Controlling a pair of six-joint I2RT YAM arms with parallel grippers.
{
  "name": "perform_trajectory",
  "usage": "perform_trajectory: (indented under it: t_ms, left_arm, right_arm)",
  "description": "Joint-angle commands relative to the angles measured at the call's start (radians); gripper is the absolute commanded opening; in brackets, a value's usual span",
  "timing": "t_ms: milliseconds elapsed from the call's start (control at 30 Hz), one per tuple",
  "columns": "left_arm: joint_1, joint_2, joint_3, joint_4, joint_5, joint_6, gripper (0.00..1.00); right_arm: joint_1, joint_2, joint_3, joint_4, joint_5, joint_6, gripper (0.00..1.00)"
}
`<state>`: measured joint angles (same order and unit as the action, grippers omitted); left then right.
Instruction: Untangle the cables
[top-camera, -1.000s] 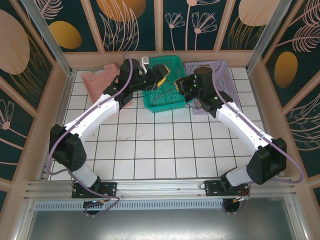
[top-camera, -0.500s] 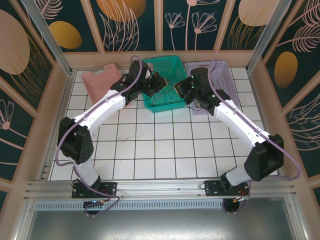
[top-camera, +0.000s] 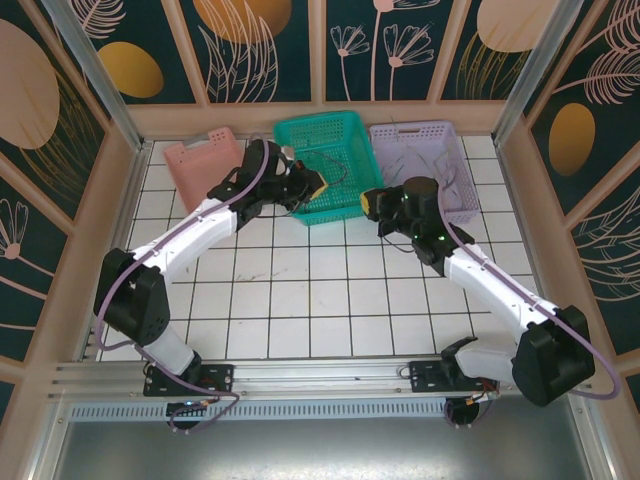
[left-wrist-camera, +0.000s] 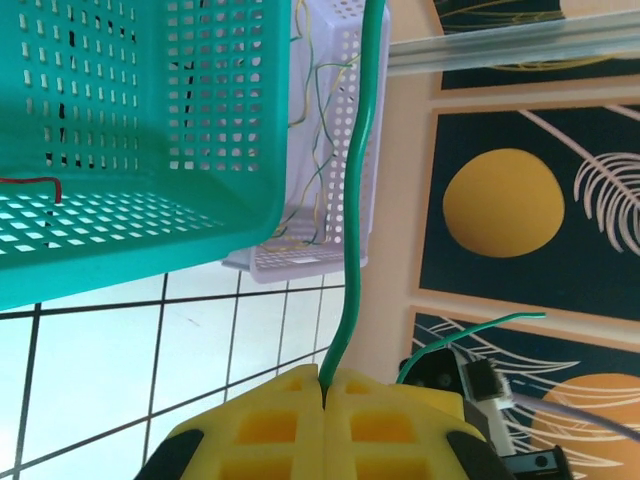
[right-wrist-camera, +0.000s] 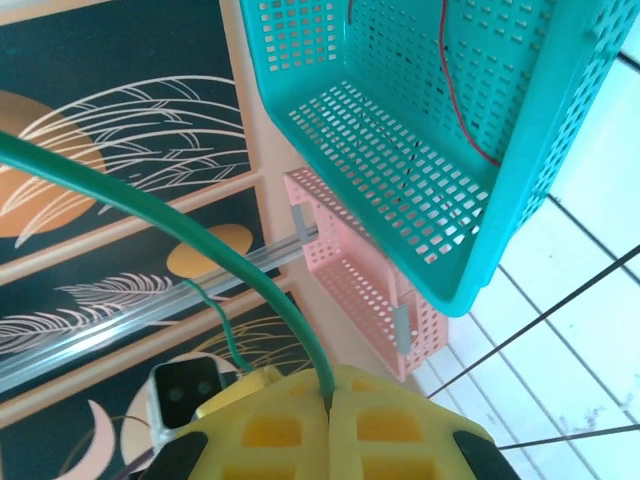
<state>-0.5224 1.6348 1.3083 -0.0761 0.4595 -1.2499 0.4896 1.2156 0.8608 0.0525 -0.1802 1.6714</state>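
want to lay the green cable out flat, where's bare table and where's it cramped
Bare: the tiled table from the baskets' fronts to the near rail. Crowded: the back row, with pink basket, teal basket and lilac basket side by side, and the left hand and right hand gripping the green cable by the teal basket's front.

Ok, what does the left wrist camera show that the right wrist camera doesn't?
Left wrist view: the lilac basket, with thin yellow and green wires inside it. Right wrist view: the pink basket. Shared: the teal basket, a red wire in it, and a green cable, clamped in the left gripper and in the right gripper.
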Motion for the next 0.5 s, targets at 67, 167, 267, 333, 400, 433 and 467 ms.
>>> perform_trajectory:
  t_ms: [67, 167, 267, 333, 400, 433, 467]
  left_arm:
    - [0.096, -0.039, -0.026, 0.172, -0.101, -0.147, 0.0]
    - [0.103, -0.045, -0.03, 0.199, -0.105, -0.181, 0.0]
    - [0.128, -0.055, -0.027, 0.205, -0.111, -0.171, 0.0]
    - [0.156, -0.047, 0.029, 0.127, -0.105, -0.086, 0.0]
    - [0.188, -0.03, 0.114, -0.02, -0.107, 0.043, 0.0]
    - [0.204, -0.022, 0.154, -0.102, -0.119, 0.13, 0.0]
    - [0.222, -0.016, 0.187, -0.156, -0.13, 0.196, 0.0]
  right_arm:
    - [0.02, 0.019, -0.003, 0.05, 0.075, 0.138, 0.0]
    - [0.045, 0.037, 0.007, 0.058, 0.089, 0.161, 0.0]
    - [0.044, 0.057, 0.021, 0.041, 0.045, 0.166, 0.1]
    - [0.032, 0.063, 0.055, -0.019, 0.027, 0.109, 0.34]
    - [0.012, 0.06, 0.116, -0.116, 0.03, -0.001, 0.46]
    - [-0.001, 0.056, 0.151, -0.164, 0.042, -0.067, 0.5]
    - [-0.014, 0.052, 0.182, -0.199, 0.053, -0.126, 0.51]
